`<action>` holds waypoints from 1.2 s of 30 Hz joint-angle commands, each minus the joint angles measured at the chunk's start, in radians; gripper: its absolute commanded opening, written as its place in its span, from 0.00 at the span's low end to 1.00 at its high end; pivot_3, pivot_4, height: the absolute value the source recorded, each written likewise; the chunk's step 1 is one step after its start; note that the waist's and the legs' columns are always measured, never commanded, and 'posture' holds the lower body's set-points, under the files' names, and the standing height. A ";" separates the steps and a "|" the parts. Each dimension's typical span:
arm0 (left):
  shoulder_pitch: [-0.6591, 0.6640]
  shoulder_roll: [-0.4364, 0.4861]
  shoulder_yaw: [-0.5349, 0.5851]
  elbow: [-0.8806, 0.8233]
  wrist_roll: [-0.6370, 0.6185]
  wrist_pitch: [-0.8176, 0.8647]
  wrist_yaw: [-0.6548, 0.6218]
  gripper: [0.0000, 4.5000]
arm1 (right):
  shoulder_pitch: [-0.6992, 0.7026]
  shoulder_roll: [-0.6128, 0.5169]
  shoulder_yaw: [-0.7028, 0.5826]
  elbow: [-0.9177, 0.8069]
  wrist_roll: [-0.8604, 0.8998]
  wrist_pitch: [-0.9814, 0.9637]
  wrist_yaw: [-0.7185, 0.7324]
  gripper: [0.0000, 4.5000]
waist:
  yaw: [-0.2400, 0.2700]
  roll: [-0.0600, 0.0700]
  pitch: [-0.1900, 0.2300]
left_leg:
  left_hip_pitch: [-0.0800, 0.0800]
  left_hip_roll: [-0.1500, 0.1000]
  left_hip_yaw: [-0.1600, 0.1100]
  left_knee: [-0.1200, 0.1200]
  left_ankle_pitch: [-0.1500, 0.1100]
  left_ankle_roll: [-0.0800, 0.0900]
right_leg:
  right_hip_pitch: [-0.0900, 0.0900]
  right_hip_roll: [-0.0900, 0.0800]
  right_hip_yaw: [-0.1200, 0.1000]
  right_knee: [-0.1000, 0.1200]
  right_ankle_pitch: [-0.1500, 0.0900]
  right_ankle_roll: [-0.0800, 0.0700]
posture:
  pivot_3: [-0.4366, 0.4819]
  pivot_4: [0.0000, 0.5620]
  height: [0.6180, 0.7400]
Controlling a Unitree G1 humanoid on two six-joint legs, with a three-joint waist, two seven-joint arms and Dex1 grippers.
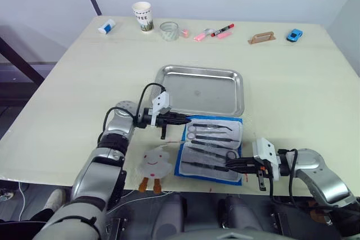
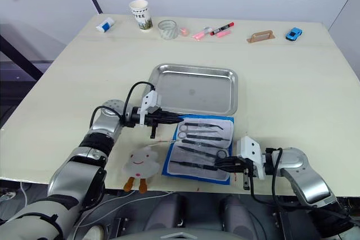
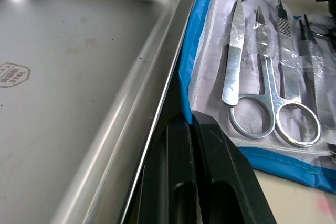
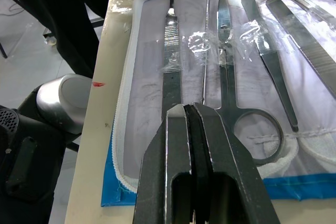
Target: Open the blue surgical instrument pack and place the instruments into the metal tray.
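The blue surgical instrument pack (image 1: 180, 164) lies open on the table, just in front of the metal tray (image 1: 202, 91). Its pale lining holds several instruments (image 1: 208, 128), scissors and forceps, under clear straps. My left gripper (image 1: 183, 120) is shut, with its tips (image 3: 181, 124) at the pack's blue edge (image 3: 185, 93) beside the tray rim (image 3: 157, 103). At the pack's near right end, my right gripper (image 1: 230, 165) is shut on the end of a thin probe (image 4: 205, 45). That probe lies between a scalpel handle (image 4: 170, 51) and scissors (image 4: 226, 66). The tray is empty.
A white plush toy (image 1: 156, 161) lies left of the pack near the table's front edge. Along the far edge stand a paper cup (image 1: 143, 15), a tape roll (image 1: 169, 30), markers (image 1: 222, 30), a wooden piece (image 1: 261, 37), a blue toy car (image 1: 293, 35) and a small bottle (image 1: 106, 26).
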 commanded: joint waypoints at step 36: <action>0.067 0.050 0.023 -0.072 0.009 0.075 -0.018 0.00 | -0.005 -0.055 -0.023 0.057 -0.036 -0.098 0.017 0.01 | -0.015 0.000 0.000 | 0.001 0.001 -0.001 0.000 0.000 0.000 | 0.000 0.001 0.000 0.000 0.000 0.000 | 0.48 0.27 0.90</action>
